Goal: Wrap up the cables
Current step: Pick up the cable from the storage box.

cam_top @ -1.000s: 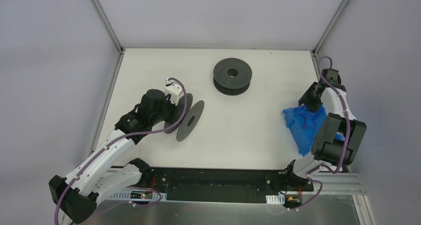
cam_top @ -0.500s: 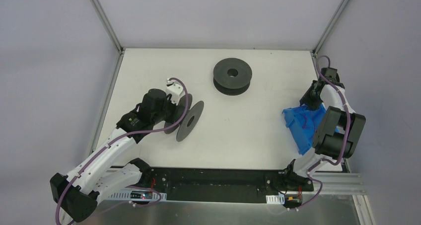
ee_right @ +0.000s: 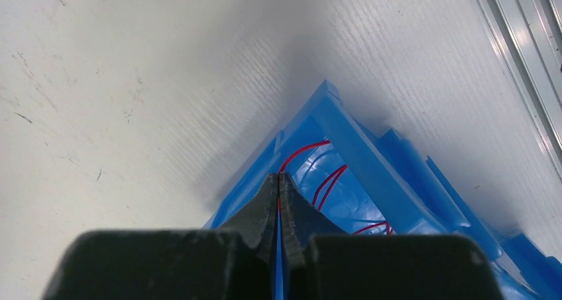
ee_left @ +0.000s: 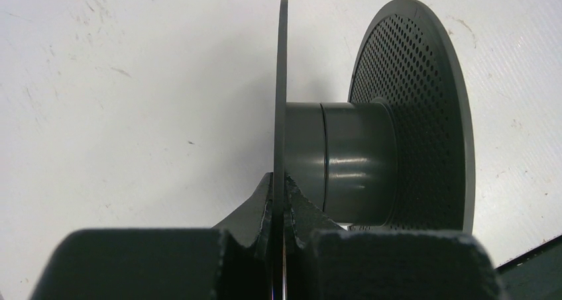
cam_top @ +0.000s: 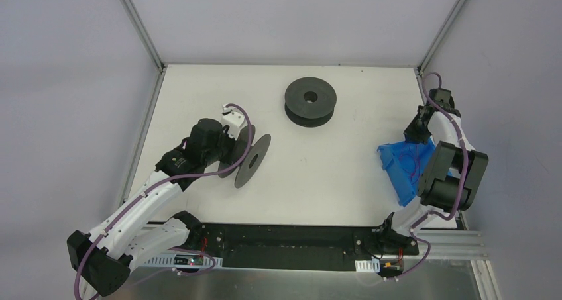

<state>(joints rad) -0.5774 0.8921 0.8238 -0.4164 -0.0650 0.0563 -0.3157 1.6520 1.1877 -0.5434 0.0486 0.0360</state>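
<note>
Thin red cables [ee_right: 301,151] lie looped inside a blue bin [ee_right: 371,161] at the table's right side [cam_top: 401,164]. My right gripper [ee_right: 279,178] is at the bin's far corner [cam_top: 416,138], shut on one red cable that runs out from between its tips. My left gripper [ee_left: 280,181] is shut on the thin flange [ee_left: 281,81] of a dark grey spool [ee_left: 358,161], which stands on edge left of centre [cam_top: 255,159]. Its core is bare.
A second dark grey spool [cam_top: 310,101] lies flat at the back centre. Metal frame posts [cam_top: 139,28] and grey walls close in the white table [cam_top: 331,174]. The rail [ee_right: 523,55] runs just right of the bin.
My right gripper has closed on the red cable at the bin's corner after standing open. The left arm and its spool have barely moved.
</note>
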